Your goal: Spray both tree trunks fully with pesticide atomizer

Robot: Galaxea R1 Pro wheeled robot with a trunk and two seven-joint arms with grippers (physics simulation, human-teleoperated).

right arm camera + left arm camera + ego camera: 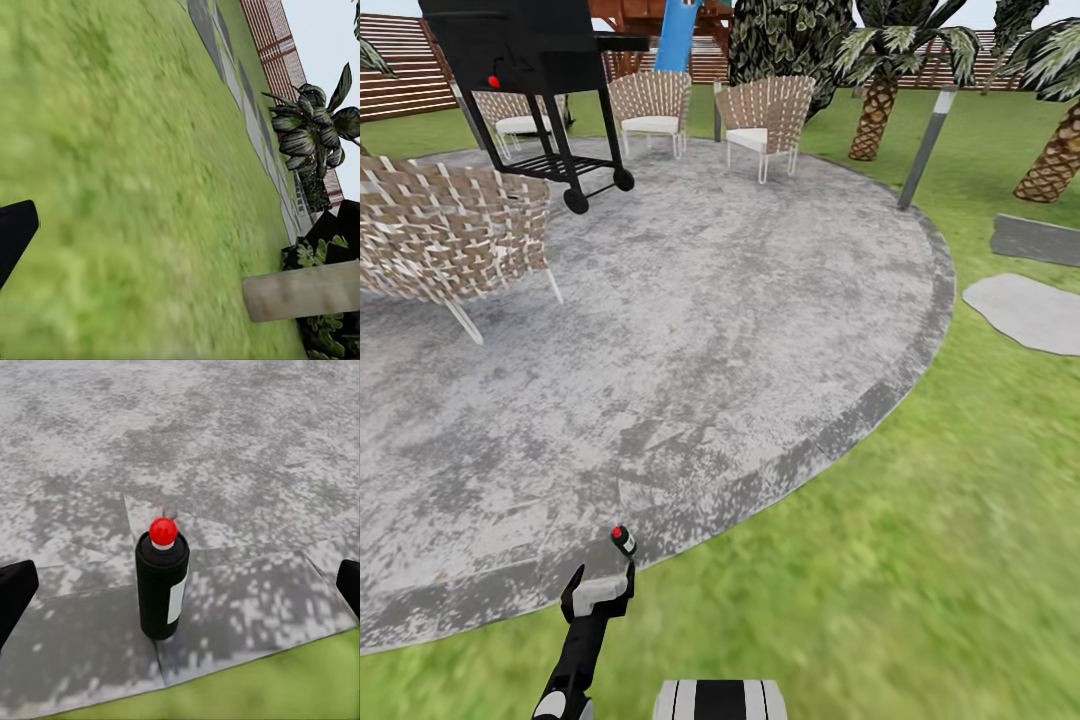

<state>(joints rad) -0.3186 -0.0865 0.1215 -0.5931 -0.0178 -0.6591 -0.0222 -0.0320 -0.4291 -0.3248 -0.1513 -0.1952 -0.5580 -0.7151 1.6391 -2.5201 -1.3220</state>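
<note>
Your left gripper (pixel 603 577) hovers with jaws spread wide, just short of the pesticide atomizer (pixel 162 585), which stands upright and untouched on the dark edge band of the round stone patio (pixel 710 330), near the lawn (pixel 920 560). Your right gripper's two dark fingertips are both visible, one of them over grass; those jaws are spread wide.

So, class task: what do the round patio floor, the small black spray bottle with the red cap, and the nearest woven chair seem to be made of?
Round grey patio floor: probably stone or concrete, matt and mottled, with slab joints in the left wrist view. Small black spray bottle: likely smooth plastic or painted metal, faint sheen, pale label, glossy red cap. Nearest woven chair: tan wicker-like strapping on thin pale legs, perhaps metal.
</note>
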